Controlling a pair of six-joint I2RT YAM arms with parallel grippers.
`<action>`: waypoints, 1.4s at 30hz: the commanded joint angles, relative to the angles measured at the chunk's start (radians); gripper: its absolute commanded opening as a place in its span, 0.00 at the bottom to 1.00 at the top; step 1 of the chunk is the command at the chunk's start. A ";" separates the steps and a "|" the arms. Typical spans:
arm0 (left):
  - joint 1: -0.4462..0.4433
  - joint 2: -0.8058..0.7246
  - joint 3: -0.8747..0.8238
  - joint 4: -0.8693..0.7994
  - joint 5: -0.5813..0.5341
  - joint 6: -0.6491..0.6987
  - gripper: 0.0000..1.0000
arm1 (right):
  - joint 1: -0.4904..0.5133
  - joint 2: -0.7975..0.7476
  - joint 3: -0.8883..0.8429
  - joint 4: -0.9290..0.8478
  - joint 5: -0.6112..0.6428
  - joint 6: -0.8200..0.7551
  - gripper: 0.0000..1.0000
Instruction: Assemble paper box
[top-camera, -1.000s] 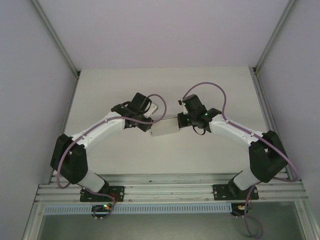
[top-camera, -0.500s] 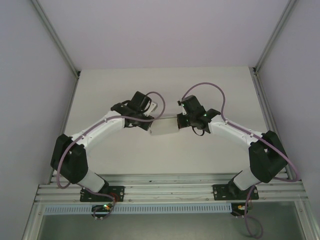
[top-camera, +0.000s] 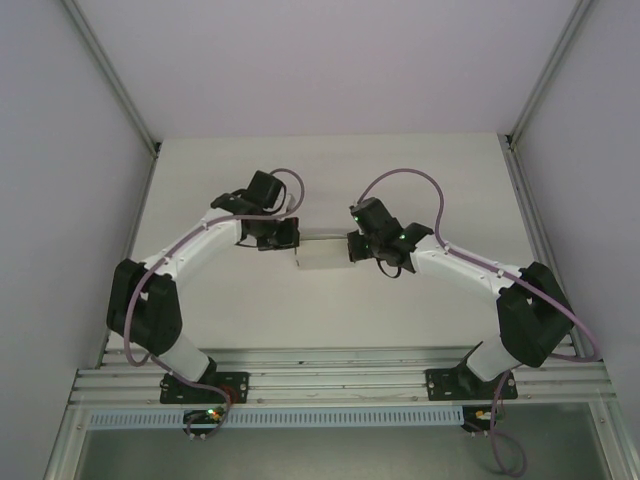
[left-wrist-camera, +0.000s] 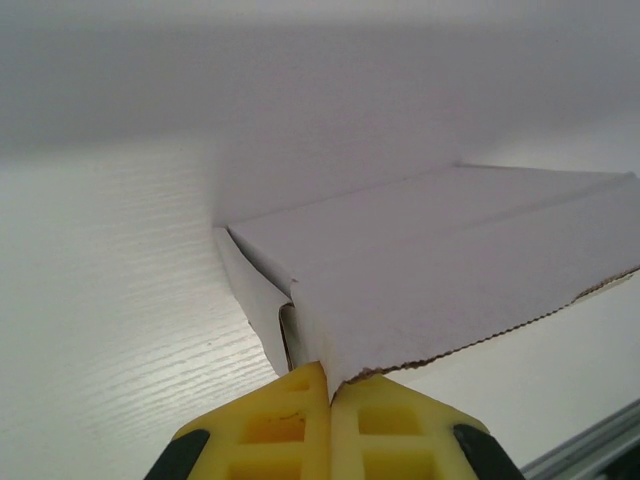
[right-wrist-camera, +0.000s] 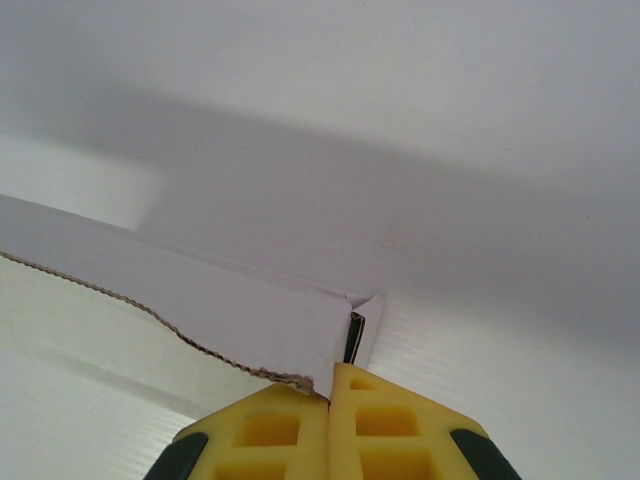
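The paper box (top-camera: 320, 252) is a white cardboard piece held between the two arms above the middle of the table. My left gripper (top-camera: 292, 236) is shut on its left end. In the left wrist view the yellow fingertips (left-wrist-camera: 300, 400) pinch a corner of the box panel (left-wrist-camera: 450, 270), whose torn corrugated edge runs to the right. My right gripper (top-camera: 350, 246) is shut on the right end. In the right wrist view its yellow fingertips (right-wrist-camera: 370, 410) clamp the corner of the box flap (right-wrist-camera: 240, 310), with a small folded tab beside it.
The white table (top-camera: 420, 180) is walled by grey panels on the left, back and right. An aluminium rail (top-camera: 330, 375) with both arm bases runs along the near edge. Purple cables (top-camera: 410, 178) loop over each wrist.
The left gripper has closed on the box's left end and has turned in place. The right gripper, still shut, has followed the box slightly left.
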 joint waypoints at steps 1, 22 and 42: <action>-0.005 0.017 0.013 -0.012 0.044 -0.048 0.00 | 0.011 -0.017 -0.024 -0.076 0.007 0.024 0.00; -0.135 -0.039 -0.220 0.120 -0.253 0.035 0.00 | 0.029 -0.043 -0.169 0.094 -0.021 -0.035 0.00; -0.152 -0.072 -0.225 0.145 -0.299 0.057 0.00 | 0.018 -0.182 -0.102 0.118 -0.069 0.020 0.73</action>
